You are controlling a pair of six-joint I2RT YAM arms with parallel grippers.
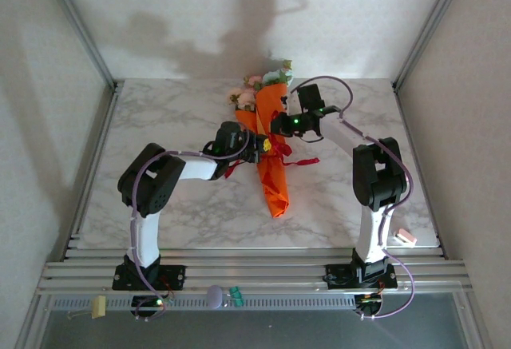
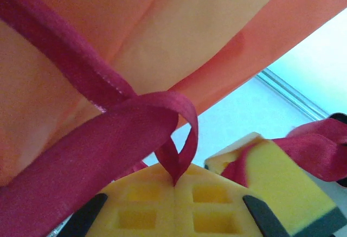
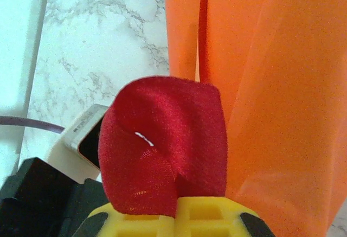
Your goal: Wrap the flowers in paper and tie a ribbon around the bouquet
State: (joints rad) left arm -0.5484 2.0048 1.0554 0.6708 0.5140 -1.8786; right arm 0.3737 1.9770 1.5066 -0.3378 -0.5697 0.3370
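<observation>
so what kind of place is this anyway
Most likely a robot lab work cell, not a florist's: left arm and right arm bolted to an aluminium rail, a marble-patterned table boxed in by plain white panels, an orange-wrapped bouquet lying on it.

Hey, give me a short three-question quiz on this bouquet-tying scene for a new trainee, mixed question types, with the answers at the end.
1. True or false: the left claw is open.
2. Pick one: the right claw pinches A) a stem, B) the ribbon, C) nothing.
3. Fill in: seen from above, the flowers of the bouquet point ____ the arm bases.

Key: 1 false; 2 B; 3 away from.
</observation>
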